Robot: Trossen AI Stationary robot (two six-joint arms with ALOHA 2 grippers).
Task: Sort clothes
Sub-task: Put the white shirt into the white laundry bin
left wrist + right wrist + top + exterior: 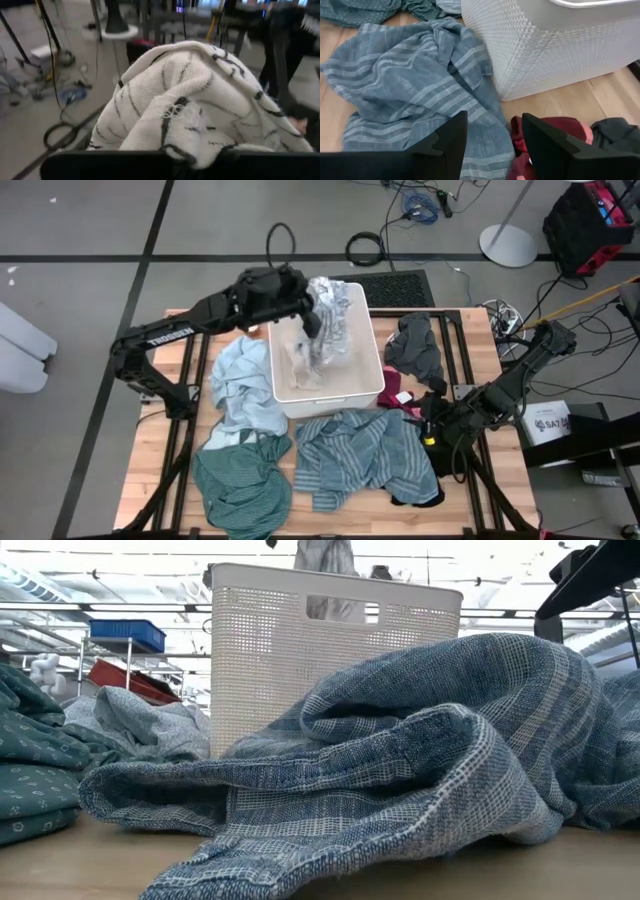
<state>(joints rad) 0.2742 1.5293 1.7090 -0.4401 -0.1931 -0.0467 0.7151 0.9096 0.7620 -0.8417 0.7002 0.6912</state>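
Note:
My left gripper [308, 312] is over the far part of the white bin [372, 385], shut on a white garment with thin black lines [200, 95]. The garment also shows above the bin's rim in the low view [325, 555]. My right gripper [492, 135] hovers open at the right, above where the blue-grey striped garment [355, 450] meets a maroon piece [555, 127]. A light blue garment [240, 385] and a teal one [240, 480] lie crumpled on the table at the left. A dark grey piece [418, 345] lies right of the bin. My left gripper is shut on a bunched fold of the white black-lined garment [175, 145], coming at it nearly level from the table's left side. The cloth bulges over the fingers and hides the place of contact. The garment's lower part [315, 365] hangs slack into the bin.
The bin [330, 640] stands at the table's middle, toward the far edge. A black piece [420, 492] lies near the front right, under the striped garment's edge. Bare wood [600, 100] shows between the bin and the maroon piece. Cables and stands are on the floor beyond the table.

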